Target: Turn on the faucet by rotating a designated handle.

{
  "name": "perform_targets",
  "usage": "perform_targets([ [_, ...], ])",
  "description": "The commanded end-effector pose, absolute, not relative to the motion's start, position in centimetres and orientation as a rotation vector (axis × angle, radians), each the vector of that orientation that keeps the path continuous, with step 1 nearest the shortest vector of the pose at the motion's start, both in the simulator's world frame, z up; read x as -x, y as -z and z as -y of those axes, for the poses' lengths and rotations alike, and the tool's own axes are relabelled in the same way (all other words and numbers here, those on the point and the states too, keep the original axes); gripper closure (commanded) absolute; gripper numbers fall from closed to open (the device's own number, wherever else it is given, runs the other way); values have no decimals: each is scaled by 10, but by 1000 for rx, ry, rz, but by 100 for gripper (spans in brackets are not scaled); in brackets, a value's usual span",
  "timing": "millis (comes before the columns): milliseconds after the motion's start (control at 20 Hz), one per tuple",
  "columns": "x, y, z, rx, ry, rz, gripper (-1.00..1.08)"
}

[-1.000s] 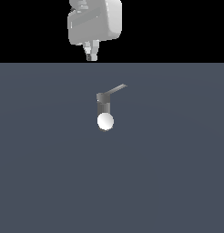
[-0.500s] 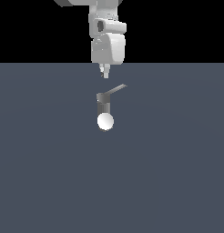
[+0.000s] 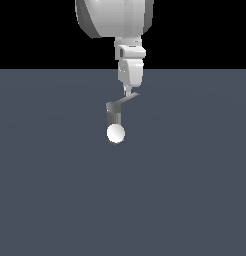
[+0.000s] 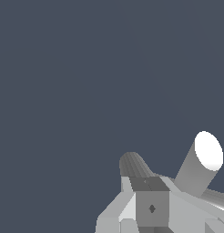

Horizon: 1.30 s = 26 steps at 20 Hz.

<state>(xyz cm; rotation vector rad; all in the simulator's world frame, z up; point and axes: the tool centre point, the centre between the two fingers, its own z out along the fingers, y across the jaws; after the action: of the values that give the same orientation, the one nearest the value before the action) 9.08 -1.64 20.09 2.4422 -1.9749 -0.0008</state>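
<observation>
The faucet [image 3: 114, 119] stands on the grey floor [image 3: 55, 190] near the middle of the exterior view, its white ball [image 3: 115, 134] at the near end. The handle [image 3: 128, 99] sticks out from the top block toward the exterior view's right. The gripper [image 3: 127, 91] hangs right at the handle's outer part (touching or just above, I cannot tell). Whether its jaws are parted or closed cannot be told.

There's the faucet [image 3: 115, 120], a short grey ribbed cylinder with a white ball end; its handle [image 3: 128, 99], a thin flat bar, angles away from the faucet's top block.
</observation>
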Motion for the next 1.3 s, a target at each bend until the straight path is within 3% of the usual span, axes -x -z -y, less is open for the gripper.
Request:
perform_targets([
  [0, -99, -192, 28, -2393, 0, 2032, 108],
  [950, -109, -182, 41, -2335, 0, 2102, 108],
  [1250, -93, -182, 44, -2335, 0, 2102, 108],
])
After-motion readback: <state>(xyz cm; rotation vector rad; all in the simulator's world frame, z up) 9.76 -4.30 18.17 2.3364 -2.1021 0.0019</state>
